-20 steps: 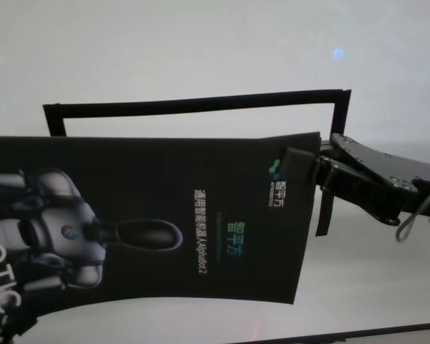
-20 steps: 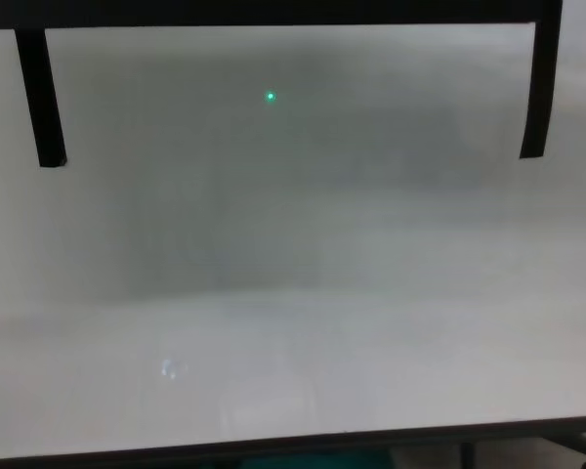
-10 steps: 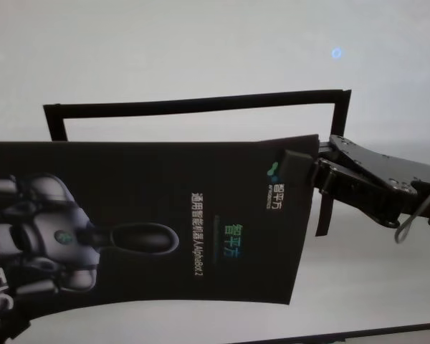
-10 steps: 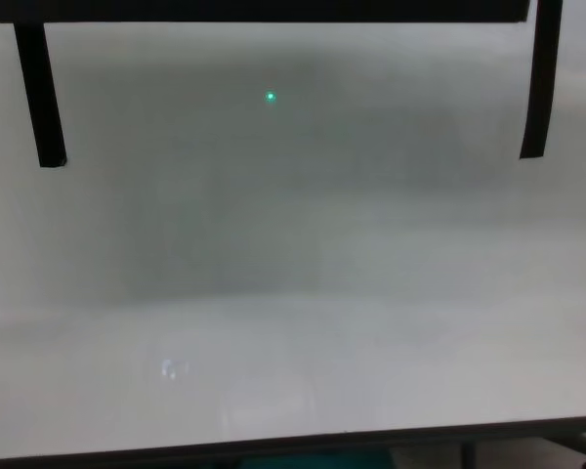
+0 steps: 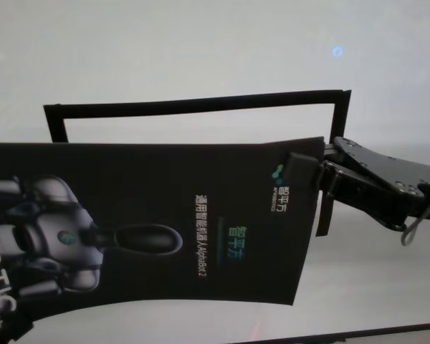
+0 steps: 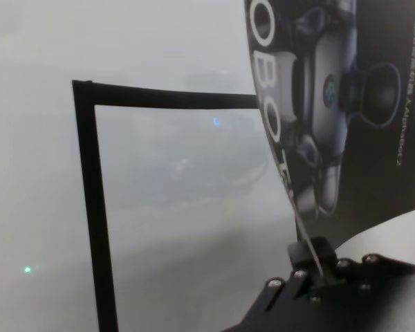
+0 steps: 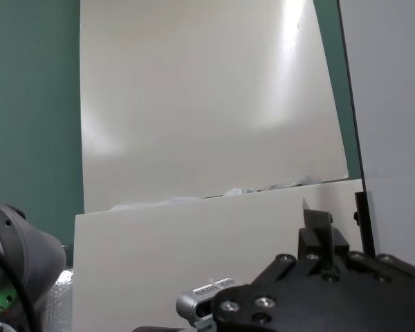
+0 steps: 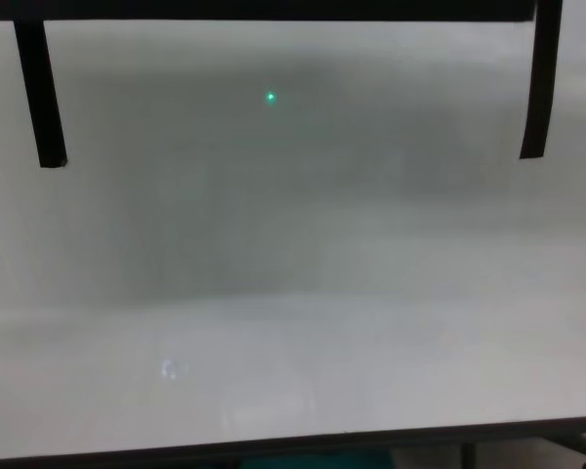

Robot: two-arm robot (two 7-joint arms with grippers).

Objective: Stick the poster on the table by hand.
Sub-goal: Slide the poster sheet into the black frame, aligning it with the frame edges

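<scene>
poster [image 5: 165, 215] edge pinched in right hand [image 5: 308, 172], above table [image 5: 201, 57]

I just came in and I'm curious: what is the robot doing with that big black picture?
The robot is holding the poster stretched between both hands above the table. Its right hand pinches the poster's right edge; its left hand grips the opposite edge. The sheet bows slightly and sits partly over a frame of black tape strips marked on the table. It is not stuck down yet.
</scene>
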